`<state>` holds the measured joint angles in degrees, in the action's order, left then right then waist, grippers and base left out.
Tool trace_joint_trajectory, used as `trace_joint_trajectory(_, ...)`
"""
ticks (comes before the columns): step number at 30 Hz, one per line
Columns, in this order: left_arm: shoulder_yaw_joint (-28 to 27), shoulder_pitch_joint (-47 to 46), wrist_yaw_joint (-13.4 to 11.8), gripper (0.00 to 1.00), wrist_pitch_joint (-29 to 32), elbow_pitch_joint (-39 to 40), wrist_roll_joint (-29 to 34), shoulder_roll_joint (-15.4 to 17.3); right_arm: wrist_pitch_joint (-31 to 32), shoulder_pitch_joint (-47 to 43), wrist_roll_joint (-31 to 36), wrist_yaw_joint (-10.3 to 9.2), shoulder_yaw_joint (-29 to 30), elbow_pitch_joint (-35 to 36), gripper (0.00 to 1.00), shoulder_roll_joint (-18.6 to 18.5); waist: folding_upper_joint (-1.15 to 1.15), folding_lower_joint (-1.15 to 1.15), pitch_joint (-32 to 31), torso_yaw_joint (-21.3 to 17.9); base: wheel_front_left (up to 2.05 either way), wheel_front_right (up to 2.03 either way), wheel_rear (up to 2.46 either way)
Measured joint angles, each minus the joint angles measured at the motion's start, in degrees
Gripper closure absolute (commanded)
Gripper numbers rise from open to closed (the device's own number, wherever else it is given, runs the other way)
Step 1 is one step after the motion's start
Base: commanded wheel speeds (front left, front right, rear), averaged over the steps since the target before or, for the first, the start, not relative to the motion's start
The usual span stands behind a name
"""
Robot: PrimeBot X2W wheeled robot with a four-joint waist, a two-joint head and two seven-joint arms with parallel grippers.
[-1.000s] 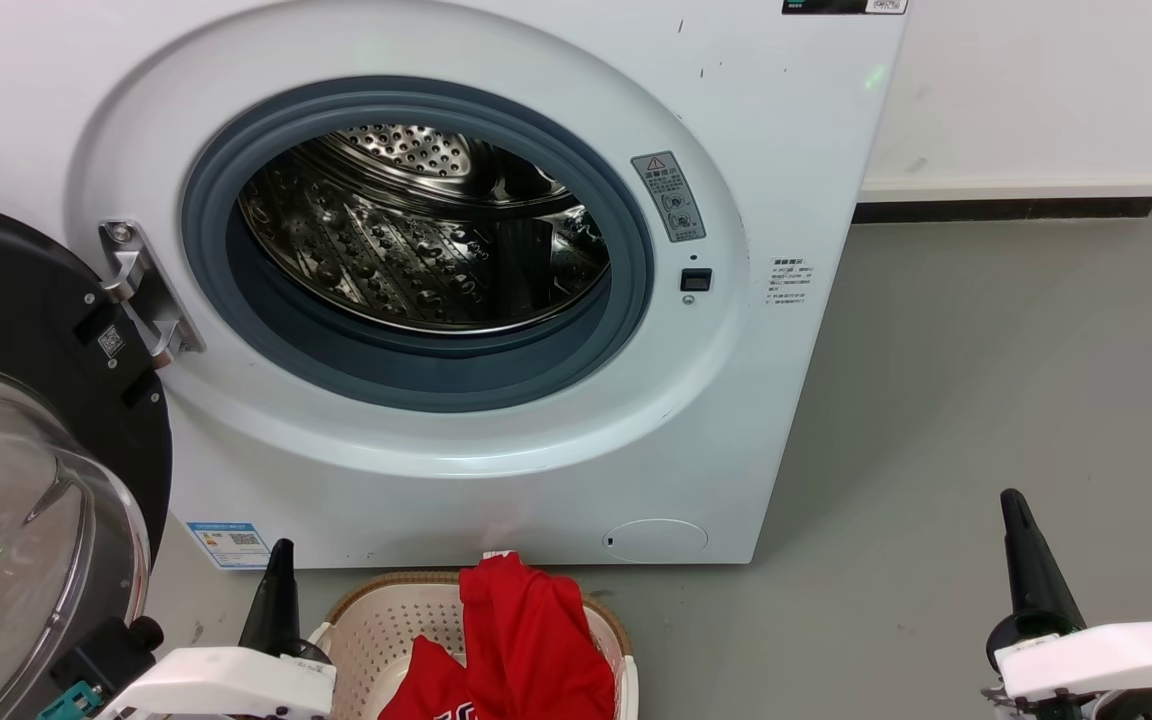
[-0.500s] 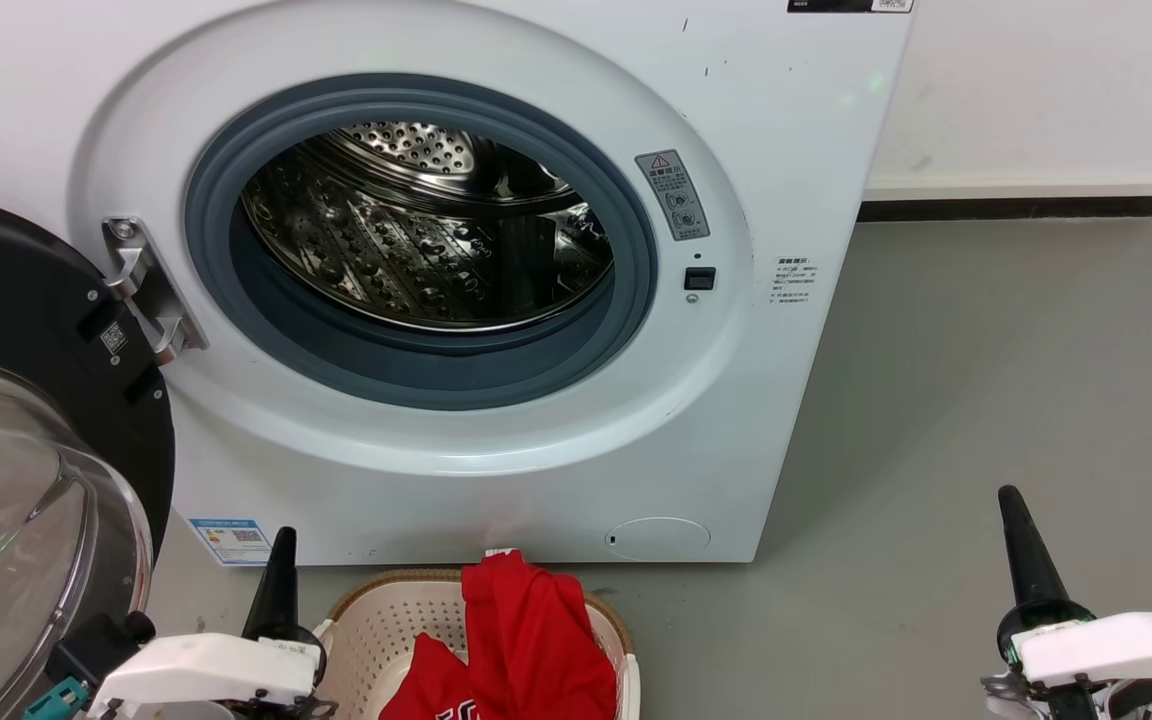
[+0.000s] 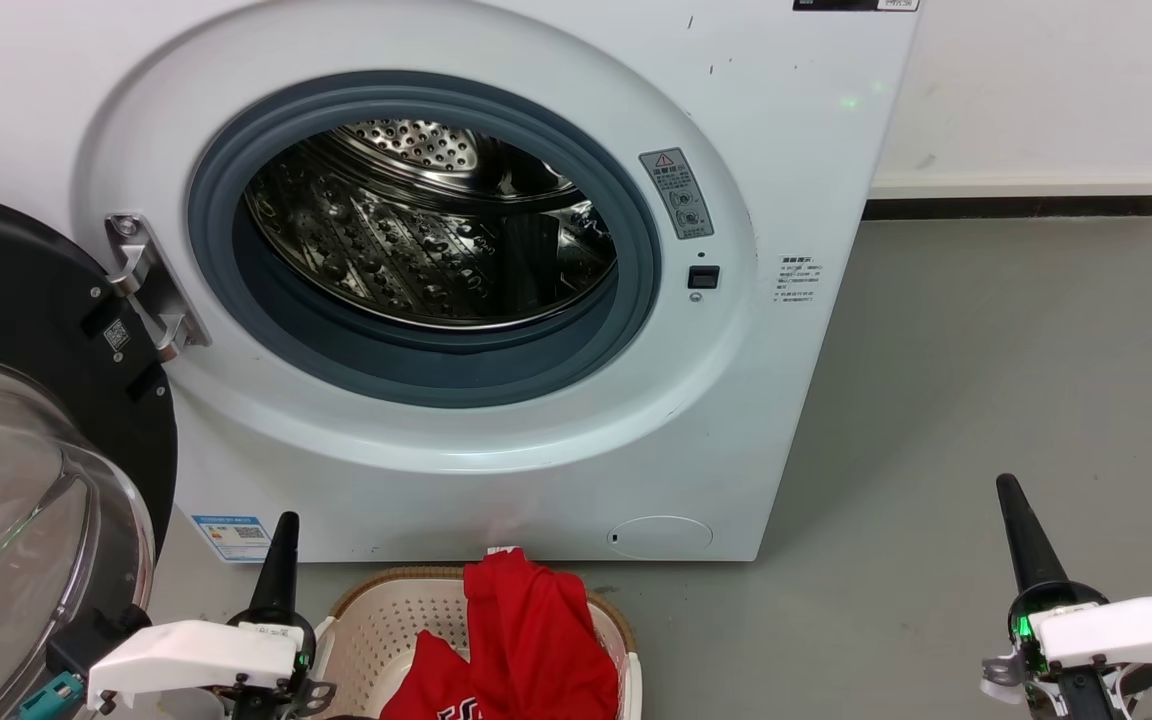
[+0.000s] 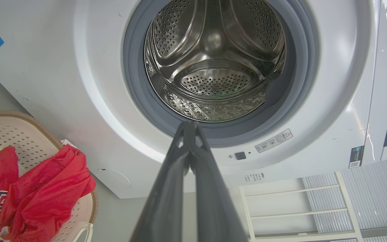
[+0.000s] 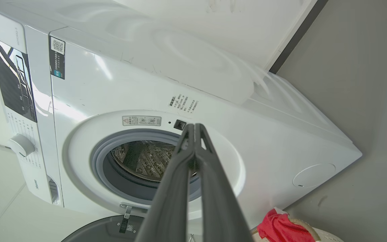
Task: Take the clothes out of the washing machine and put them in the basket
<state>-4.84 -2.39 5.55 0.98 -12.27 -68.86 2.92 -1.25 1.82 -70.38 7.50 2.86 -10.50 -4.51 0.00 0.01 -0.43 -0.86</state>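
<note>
The white washing machine (image 3: 496, 470) stands with its black-rimmed glass door (image 3: 26, 470) swung open to the left, and the steel drum (image 3: 436, 230) holds no cloth that I can see. The red clothes (image 3: 526, 640) lie heaped in the cream basket (image 3: 376, 625) on the floor before the machine; the jersey's lettering shows at the bottom edge. My left gripper (image 3: 284, 522) hangs shut just left of the basket. My right gripper (image 3: 1008, 486) is shut over bare floor at the lower right. The left wrist view looks into the drum (image 4: 213, 64), with the clothes (image 4: 42, 188) at lower left.
Grey floor (image 3: 1016, 360) stretches to the right of the machine up to a white wall with a dark skirting (image 3: 1016, 208). The open door takes up the space at my left. A white shelf frame (image 4: 291, 205) appears in the left wrist view.
The head camera has shifted slightly, so the whole scene slid right and up. Both grippers rose a little in the picture and stayed shut.
</note>
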Motion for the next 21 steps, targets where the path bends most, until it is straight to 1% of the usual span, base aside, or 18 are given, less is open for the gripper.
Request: trace_joint_trajectory(21, -0.86, -1.58, 0.86, 1.0, 2.65, -0.81, -11.12, 0.0, 2.83, 1.77, -11.15, 0.0, 0.63, -1.57, 1.0, 0.0, 0.0, 0.0, 0.26, 0.37, 0.0, 0.0, 0.0)
